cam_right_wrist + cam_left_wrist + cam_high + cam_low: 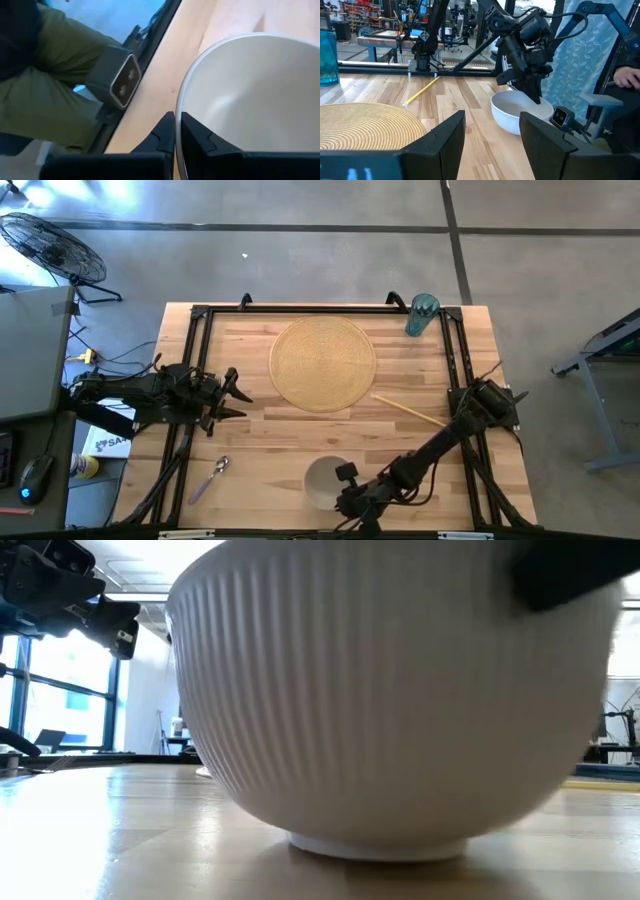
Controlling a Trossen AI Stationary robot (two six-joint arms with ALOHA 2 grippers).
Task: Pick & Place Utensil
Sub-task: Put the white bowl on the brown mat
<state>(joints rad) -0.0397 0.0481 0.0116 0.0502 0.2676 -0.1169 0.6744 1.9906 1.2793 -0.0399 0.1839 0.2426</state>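
**Spoon untouched while right arm grips the bowl**

Spoon (210, 477) lies flat on the surface (300, 430) near the front edge, left of the bowl (322, 480) and well apart from both arms. A chopstick (410, 411) lies between the mat (322, 363) and the right arm's base, and a cup (421, 315) stands at the far right corner.

The right end effector (177, 131) has its fingers together on the bowl's rim, one inside the wall and one outside, at the edge nearest the surface's front. The left end effector (492, 137) hangs above the surface beside the mat, fingers wide apart and holding nothing, aimed across the surface.

Risks, as I judge them:
- The pinch is on a thin, smooth rim at one side only. Lifting from there could let the bowl swing, slip or drop.
- The bowl sits close to the front edge; a drag toward it could tip the bowl off the surface.
- A person sits just beyond that edge, near the right arm's path.
- If the bowl is slid left, it could knock the spoon and turn it away from an easy pickup.
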